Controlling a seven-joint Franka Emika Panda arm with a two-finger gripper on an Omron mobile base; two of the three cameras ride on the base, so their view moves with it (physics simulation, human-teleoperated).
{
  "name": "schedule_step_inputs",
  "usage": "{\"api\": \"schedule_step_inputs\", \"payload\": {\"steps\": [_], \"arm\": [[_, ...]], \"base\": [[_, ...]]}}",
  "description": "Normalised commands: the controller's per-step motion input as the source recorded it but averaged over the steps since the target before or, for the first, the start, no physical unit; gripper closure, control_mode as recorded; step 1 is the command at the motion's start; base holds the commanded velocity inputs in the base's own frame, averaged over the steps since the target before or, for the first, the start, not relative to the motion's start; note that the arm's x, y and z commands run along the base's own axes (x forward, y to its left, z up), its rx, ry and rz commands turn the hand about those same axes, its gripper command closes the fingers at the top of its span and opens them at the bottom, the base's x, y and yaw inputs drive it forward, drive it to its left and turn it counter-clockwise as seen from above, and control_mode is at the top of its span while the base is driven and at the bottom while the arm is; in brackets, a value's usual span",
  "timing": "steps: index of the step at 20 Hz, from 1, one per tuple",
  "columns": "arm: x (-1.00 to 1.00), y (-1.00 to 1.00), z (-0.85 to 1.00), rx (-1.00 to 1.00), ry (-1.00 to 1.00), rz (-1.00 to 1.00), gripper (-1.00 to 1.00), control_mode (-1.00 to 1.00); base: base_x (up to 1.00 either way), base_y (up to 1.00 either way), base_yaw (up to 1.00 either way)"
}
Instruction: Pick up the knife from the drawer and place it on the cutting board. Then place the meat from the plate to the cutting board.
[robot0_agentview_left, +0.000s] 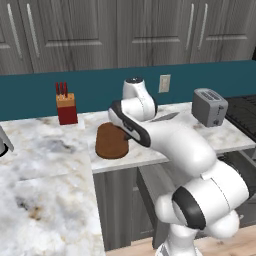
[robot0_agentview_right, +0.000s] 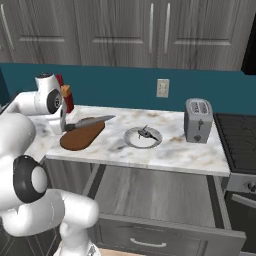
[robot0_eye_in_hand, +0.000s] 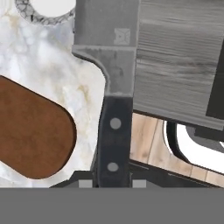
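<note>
Nearest the base, the drawer (robot0_agentview_right: 165, 200) stands pulled out below the desk (robot0_agentview_right: 170, 150), its wide dark grey tray bare inside and its flat front with the slim silver bar handle (robot0_agentview_right: 147, 243) toward the camera. Light wood floor shows beneath it in the hand view.

The claw (robot0_eye_in_hand: 112, 183) is closed on the dark handle of the knife (robot0_eye_in_hand: 113, 100), whose two pale rivets show just above the finger tips; the grey blade runs away from the hand over the desk edge. In the right base view the knife (robot0_agentview_right: 90, 122) is carried level above the near end of the cutting board (robot0_agentview_right: 82, 136), blade toward the plate (whether it touches the wood I cannot tell). From the left base view the arm covers the claw and the board's right end.

The desk is white marble with grey and tan veins. On it lie the brown cutting board (robot0_agentview_left: 111, 141) and, to its right, the pale grey plate (robot0_agentview_right: 143, 137) with a small dark piece on it, too small to make out as the meat. Farther right stands a silver toaster (robot0_agentview_right: 198, 120); behind the board, a red and tan knife block (robot0_agentview_left: 66, 105), half hidden by the arm in the right base view.

At the back are a teal wall with a white outlet (robot0_agentview_right: 162, 88) and grey cabinets (robot0_agentview_right: 125, 30) above.
</note>
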Motion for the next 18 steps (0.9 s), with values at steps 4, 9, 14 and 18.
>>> {"api": "schedule_step_inputs", "payload": {"steps": [4,9,14,18], "arm": [[0.35,0.15,-0.27,0.00,0.01,0.08,1.00,-1.00],[0.39,0.15,-0.25,0.00,0.08,0.09,1.00,-1.00],[0.41,0.08,-0.24,0.00,0.08,0.12,1.00,-1.00],[0.43,0.12,-0.24,0.00,0.07,0.10,1.00,-1.00]], "base": [[0.00,0.00,0.00],[0.00,0.00,0.00],[0.00,0.00,0.00],[0.00,0.00,0.00]]}}
